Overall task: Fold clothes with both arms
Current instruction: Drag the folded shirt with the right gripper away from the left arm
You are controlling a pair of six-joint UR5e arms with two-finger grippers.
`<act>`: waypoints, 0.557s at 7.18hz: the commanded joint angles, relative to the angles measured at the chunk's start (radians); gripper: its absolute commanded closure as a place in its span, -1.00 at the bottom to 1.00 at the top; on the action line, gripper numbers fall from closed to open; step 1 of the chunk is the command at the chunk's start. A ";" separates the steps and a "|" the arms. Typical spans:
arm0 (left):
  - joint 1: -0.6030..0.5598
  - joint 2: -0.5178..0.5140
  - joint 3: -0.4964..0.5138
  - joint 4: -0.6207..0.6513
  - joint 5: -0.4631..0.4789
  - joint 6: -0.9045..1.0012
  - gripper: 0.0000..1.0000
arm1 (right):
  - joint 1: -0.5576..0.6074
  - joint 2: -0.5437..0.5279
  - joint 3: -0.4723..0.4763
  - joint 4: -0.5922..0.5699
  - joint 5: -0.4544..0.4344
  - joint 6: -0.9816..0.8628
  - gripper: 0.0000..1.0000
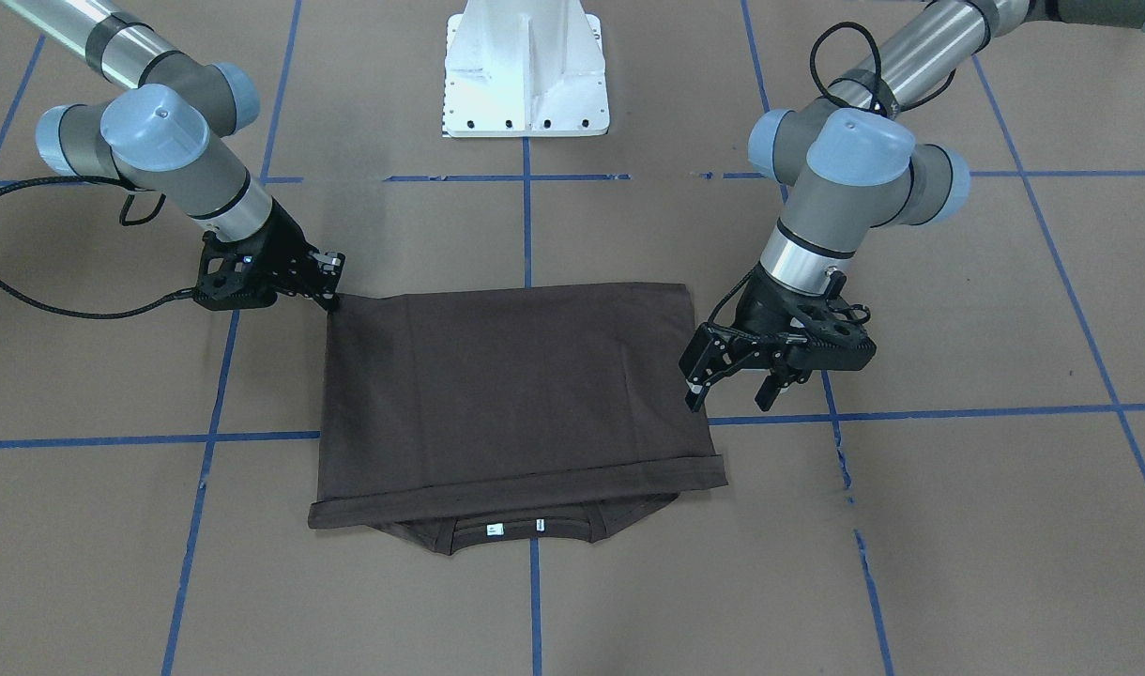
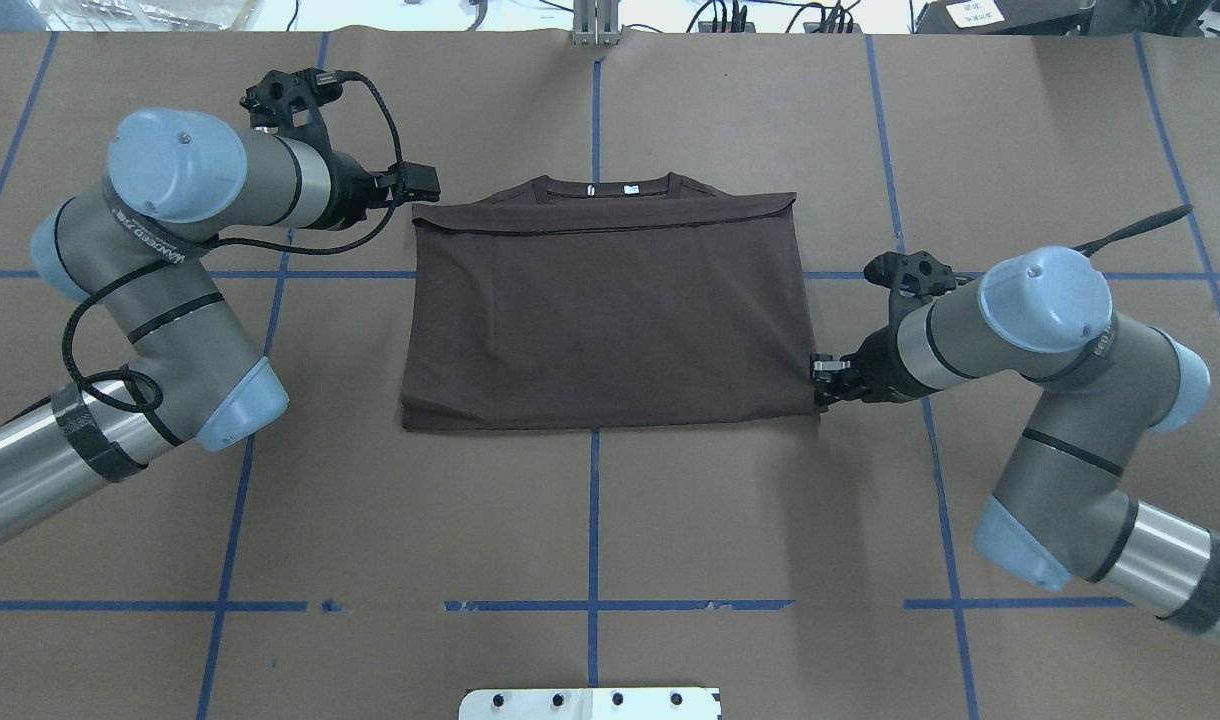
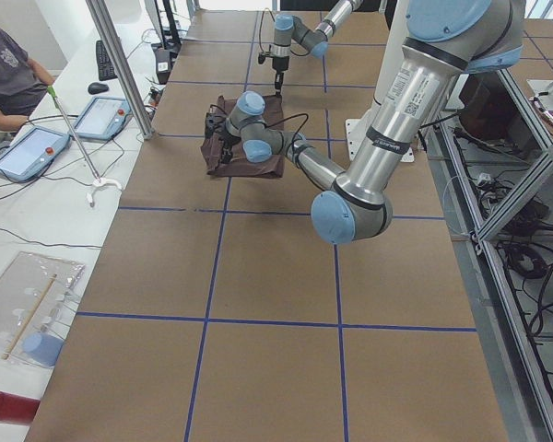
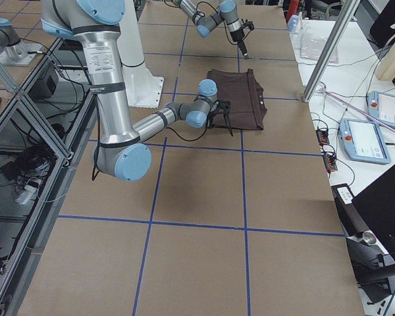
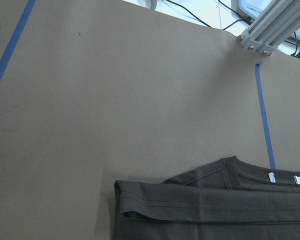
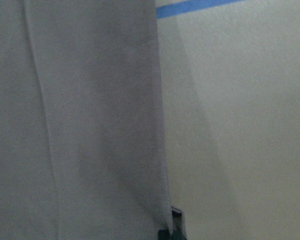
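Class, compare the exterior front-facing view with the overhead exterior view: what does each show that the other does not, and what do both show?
Only the front-facing view: the left gripper with its fingers plainly spread, and the whole white pedestal. Only the overhead view: cables beyond the far edge of the table. Both: the folded brown T-shirt, its white collar tags, the right gripper closed on a corner, and blue tape lines.

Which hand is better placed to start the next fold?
Likely right. The right hand is closed on a corner of the T-shirt; the left hand hangs open beside its edge, clear of the cloth.
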 commanded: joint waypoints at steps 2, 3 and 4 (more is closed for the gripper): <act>0.000 -0.002 -0.005 0.000 -0.001 -0.004 -1.00 | -0.154 -0.298 0.280 -0.005 -0.017 0.001 1.00; 0.000 -0.002 -0.008 0.000 -0.003 -0.002 -1.00 | -0.225 -0.392 0.347 -0.003 -0.017 0.001 1.00; 0.000 0.001 -0.025 0.000 -0.004 0.001 -1.00 | -0.320 -0.484 0.431 0.003 -0.034 0.001 1.00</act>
